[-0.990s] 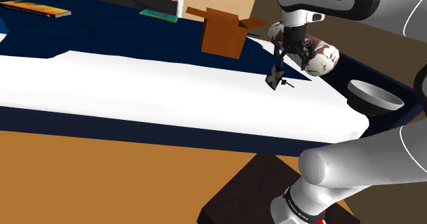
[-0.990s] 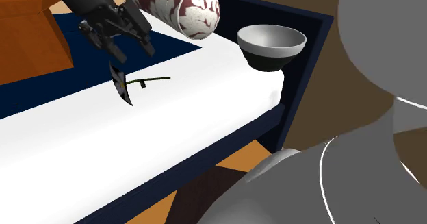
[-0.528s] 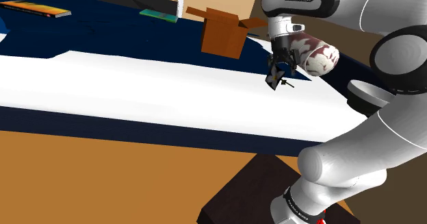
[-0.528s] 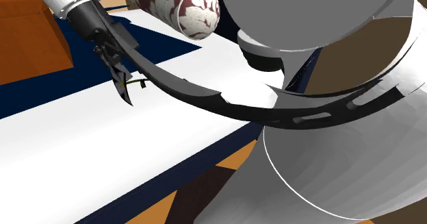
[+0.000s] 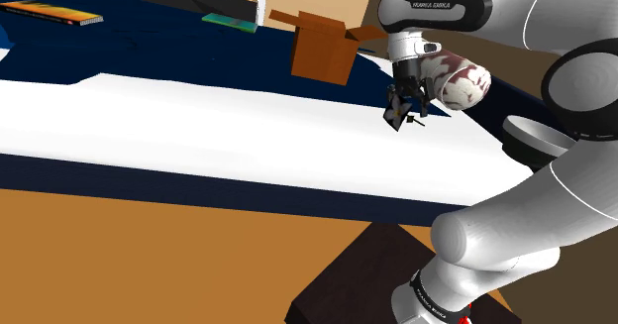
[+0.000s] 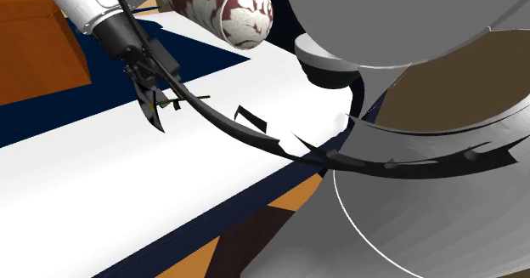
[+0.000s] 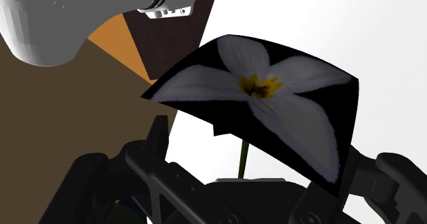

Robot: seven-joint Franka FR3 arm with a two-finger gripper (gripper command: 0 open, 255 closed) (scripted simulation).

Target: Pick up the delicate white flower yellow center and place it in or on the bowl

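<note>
Tool [image 5: 405, 104] lowered to flower [image 5: 398, 116] since second ago; grip state cannot tell. Bowl [image 5: 522, 139] well apart, partly hidden by arm [image 5: 555, 203].

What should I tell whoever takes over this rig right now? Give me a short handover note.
Gripper: right at the flower; whether it has a hold cannot be told.
Flower: white petals, yellow centre, standing over the white surface, near the patterned roll.
Bowl: at the surface's corner, apart from the flower.
Done: gripper brought to the flower.
Left: confirm the grasp, lift, carry to the bowl, release in it.
</note>
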